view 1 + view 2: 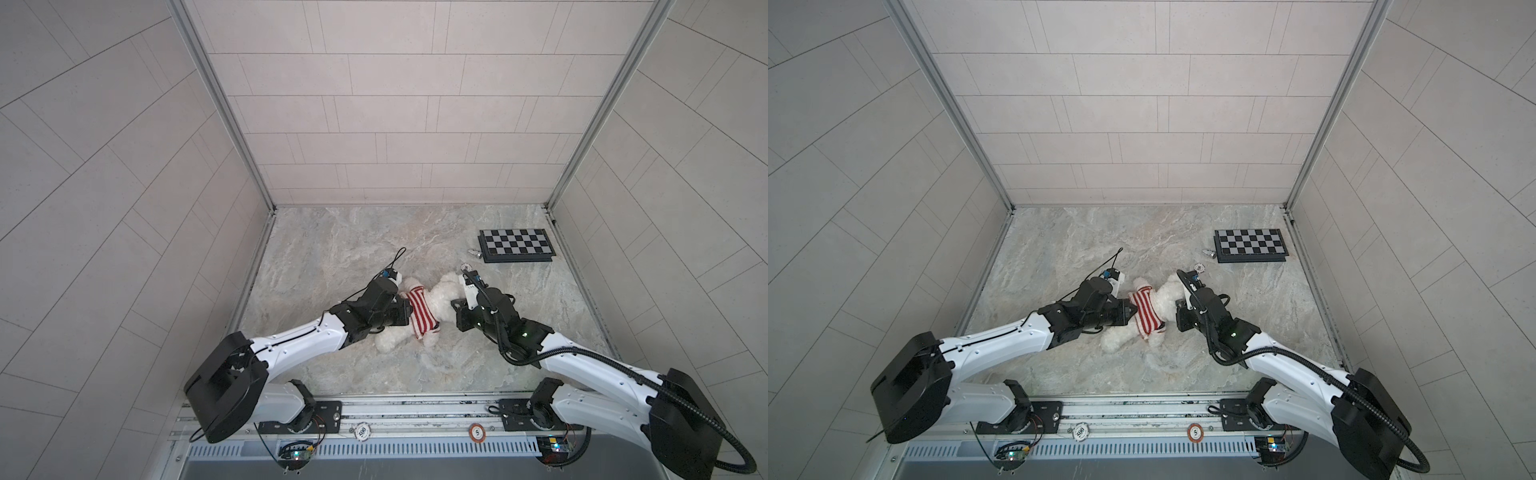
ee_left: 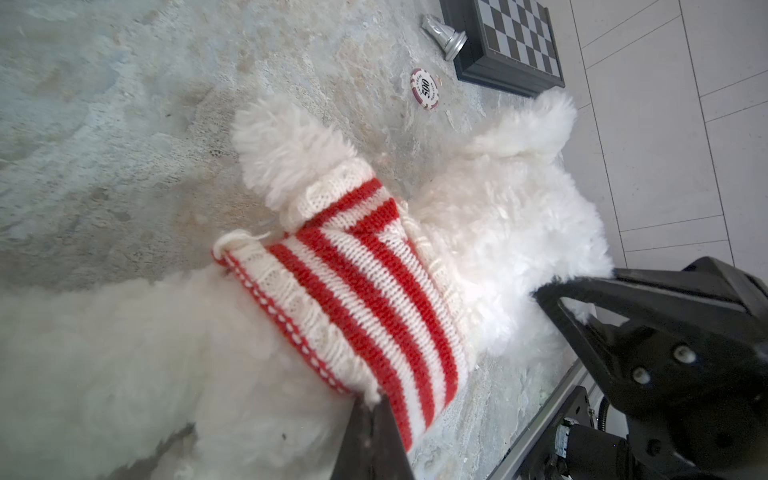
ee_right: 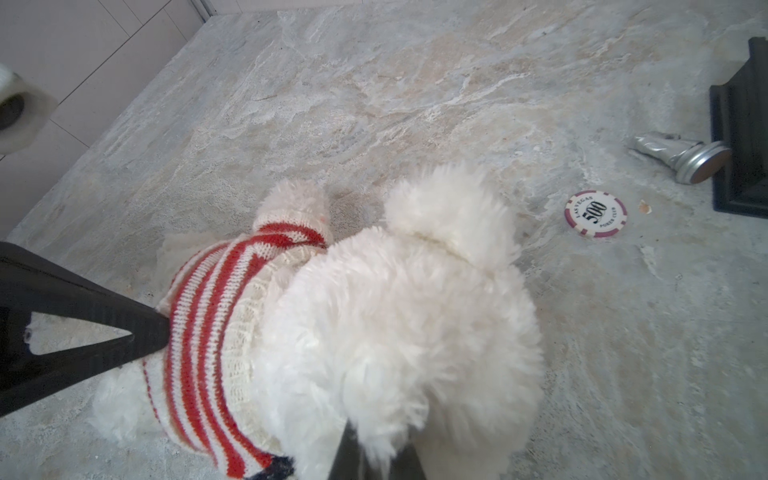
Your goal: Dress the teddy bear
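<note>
1 teddy bear (image 1: 442, 299), fluffy white, wearing 1 striped sweater (image 1: 419, 312) | left fingers (image 2: 370, 449) pinching sweater hem | right fingers (image 3: 343, 461) clamped on head fur

Chessboard (image 1: 516, 245) far right on marbled surface (image 1: 332, 232); silver chess piece (image 1: 474, 252) lying at its edge; 500 poker chip (image 3: 595, 213) nearby. On front rail (image 1: 415, 409), 500 chip (image 1: 363, 430) and 5 chip (image 1: 477, 432).

The teddy bear (image 3: 399, 316) wears a striped sweater (image 3: 208, 332), jaws of the left gripper (image 3: 160, 332) at its hem, poker chip (image 3: 595, 213) nearby.
</note>
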`<state>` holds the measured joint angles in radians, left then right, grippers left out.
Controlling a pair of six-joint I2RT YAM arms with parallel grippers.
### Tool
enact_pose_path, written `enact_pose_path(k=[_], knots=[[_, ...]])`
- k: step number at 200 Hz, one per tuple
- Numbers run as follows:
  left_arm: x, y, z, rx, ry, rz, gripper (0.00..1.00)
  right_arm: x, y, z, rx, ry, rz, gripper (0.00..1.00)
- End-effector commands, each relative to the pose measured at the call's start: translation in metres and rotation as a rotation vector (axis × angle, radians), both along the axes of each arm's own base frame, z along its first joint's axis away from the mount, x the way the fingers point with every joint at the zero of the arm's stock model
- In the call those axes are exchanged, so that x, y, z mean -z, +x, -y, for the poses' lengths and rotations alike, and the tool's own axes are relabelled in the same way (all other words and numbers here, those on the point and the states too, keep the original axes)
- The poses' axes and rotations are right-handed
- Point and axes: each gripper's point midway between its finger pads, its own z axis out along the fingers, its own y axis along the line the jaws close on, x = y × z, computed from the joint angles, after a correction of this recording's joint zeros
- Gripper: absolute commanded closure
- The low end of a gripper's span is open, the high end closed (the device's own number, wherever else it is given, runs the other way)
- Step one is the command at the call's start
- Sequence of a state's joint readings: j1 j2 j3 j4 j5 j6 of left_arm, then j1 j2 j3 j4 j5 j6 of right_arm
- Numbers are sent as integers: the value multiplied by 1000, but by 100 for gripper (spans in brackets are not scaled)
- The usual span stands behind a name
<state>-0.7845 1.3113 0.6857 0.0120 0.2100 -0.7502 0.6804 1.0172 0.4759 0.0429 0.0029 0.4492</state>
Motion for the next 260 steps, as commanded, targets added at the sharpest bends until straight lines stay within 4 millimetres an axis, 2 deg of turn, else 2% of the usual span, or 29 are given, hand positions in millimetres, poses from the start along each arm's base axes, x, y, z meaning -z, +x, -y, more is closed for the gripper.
enact_pose_path(k=[1,44,89,100,136,161,209,231,242,260], knots=[[1,-1,-18,-13,33,8,100,-5,0,9,38,-8,35,100],[12,-5,-48,-46,76,-2,100,-7,-3,23,81,-19,64,100],[23,-7,-63,-71,101,-13,100,-12,-3,27,98,-23,78,100],[23,-4,-59,-69,86,-4,100,-11,-3,27,98,-22,78,100],[15,-7,-25,2,64,20,100,-13,-2,21,76,-10,75,100],[12,-8,-25,5,67,25,100,-18,-3,14,38,-5,85,100],[0,-12,-39,39,115,55,74,-20,-2,4,-10,8,94,100],[-13,-16,-42,70,129,89,58,-23,-2,2,-27,-4,101,100],[-17,-16,-39,83,122,96,54,-27,-1,1,-29,-1,113,100],[-18,-13,-34,81,115,93,53,-32,-1,-2,-48,12,134,100]])
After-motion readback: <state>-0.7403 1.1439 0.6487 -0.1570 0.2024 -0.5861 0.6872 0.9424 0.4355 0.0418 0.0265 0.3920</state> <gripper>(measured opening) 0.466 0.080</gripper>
